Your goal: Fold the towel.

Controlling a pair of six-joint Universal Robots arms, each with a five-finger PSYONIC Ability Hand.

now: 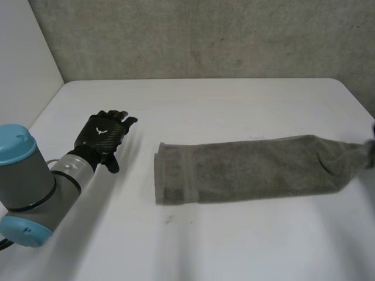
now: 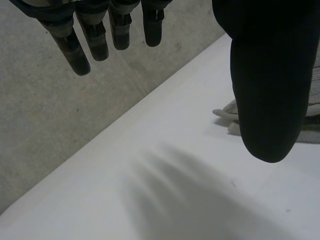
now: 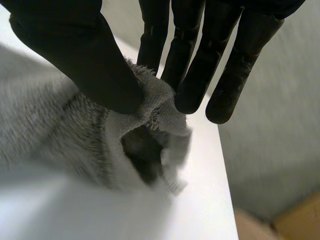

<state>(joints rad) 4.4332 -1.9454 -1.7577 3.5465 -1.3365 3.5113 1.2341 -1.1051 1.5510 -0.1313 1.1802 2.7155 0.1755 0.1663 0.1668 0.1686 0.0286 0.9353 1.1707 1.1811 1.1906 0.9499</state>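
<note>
The grey towel [image 1: 252,168] lies as a long narrow strip across the right half of the white table [image 1: 234,99]. Its right end is lifted at the table's right edge. There my right hand [image 1: 371,146] pinches that end between thumb and fingers; in the right wrist view the hand [image 3: 75,50] has a bunched corner of the towel [image 3: 60,130] in its grip. My left hand [image 1: 105,136] hovers with straight fingers above the bare table, well left of the towel's left end. In the left wrist view the hand [image 2: 270,75] shows, with a bit of the towel [image 2: 226,111] beside its thumb.
A grey wall [image 1: 205,35] runs along the table's far edge. The table's right edge [image 3: 222,200] lies close under my right hand, with a brown object [image 3: 297,220] on the floor beyond it. Bare tabletop surrounds the towel in front and to the left.
</note>
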